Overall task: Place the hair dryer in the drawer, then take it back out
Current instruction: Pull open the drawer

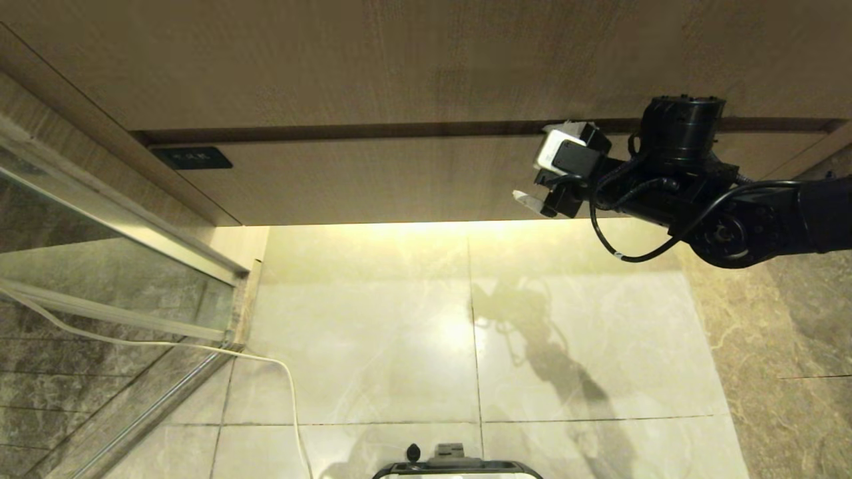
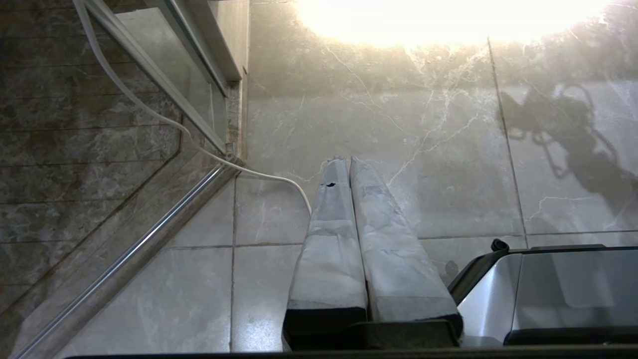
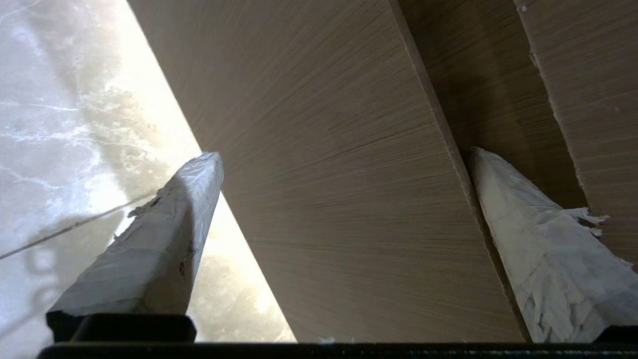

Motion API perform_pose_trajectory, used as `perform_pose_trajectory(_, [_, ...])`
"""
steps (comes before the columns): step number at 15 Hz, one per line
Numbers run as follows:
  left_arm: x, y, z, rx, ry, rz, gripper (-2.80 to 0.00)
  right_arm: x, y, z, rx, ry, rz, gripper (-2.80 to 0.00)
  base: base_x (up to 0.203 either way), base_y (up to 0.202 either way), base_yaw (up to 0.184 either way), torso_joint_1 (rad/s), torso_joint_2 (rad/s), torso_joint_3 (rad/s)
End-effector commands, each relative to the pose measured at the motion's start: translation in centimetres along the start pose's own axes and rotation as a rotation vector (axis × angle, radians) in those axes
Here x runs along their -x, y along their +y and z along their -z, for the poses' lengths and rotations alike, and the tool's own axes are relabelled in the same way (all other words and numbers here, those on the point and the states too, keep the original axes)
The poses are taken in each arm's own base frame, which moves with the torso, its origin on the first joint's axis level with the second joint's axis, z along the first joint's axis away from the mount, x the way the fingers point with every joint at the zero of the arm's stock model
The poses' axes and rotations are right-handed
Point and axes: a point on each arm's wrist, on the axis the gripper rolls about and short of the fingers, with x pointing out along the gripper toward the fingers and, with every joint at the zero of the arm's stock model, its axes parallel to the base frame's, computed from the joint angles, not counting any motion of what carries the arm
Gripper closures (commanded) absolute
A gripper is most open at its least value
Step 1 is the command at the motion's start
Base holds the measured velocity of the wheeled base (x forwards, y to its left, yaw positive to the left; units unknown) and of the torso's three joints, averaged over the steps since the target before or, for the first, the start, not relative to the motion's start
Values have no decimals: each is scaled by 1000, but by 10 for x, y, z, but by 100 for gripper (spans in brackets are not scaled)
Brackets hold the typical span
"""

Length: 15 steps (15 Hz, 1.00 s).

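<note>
Marble tile floor (image 1: 373, 332) under closed drawer (image 1: 399, 186). Right gripper (image 1: 540, 166) spread wide, empty, straddling drawer front, contact unclear. Left gripper (image 2: 347, 164) clenched, parked.

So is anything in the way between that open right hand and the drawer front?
Nothing visible. The right hand is open right at the closed drawer, one finger by the dark gap along its top edge, the other just above its lower edge. No hair dryer shows in any view.

Bathroom, marble floor (image 1: 373, 332) (glass partition (image 1: 100, 266))
</note>
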Motion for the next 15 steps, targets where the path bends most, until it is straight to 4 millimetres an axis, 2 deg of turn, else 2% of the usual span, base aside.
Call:
perform_pose_trajectory(1, [0, 0, 0, 0, 2, 0, 0, -4, 6, 4, 7, 8, -18, -280, 0, 0, 0, 0, 0, 0])
perform_pose_trajectory(5, [0, 0, 0, 0, 2, 0, 0, -3, 12, 7, -8, 48, -58, -280, 0, 0, 0, 0, 0, 0])
perform_pose_trajectory(9, [0, 0, 0, 0, 2, 0, 0, 7, 19, 13, -88, 198, -173, -280, 0, 0, 0, 0, 0, 0])
perform_pose_trajectory(15, [0, 0, 0, 0, 2, 0, 0, 17, 21, 15, -128, 265, -163, -280, 0, 0, 0, 0, 0, 0])
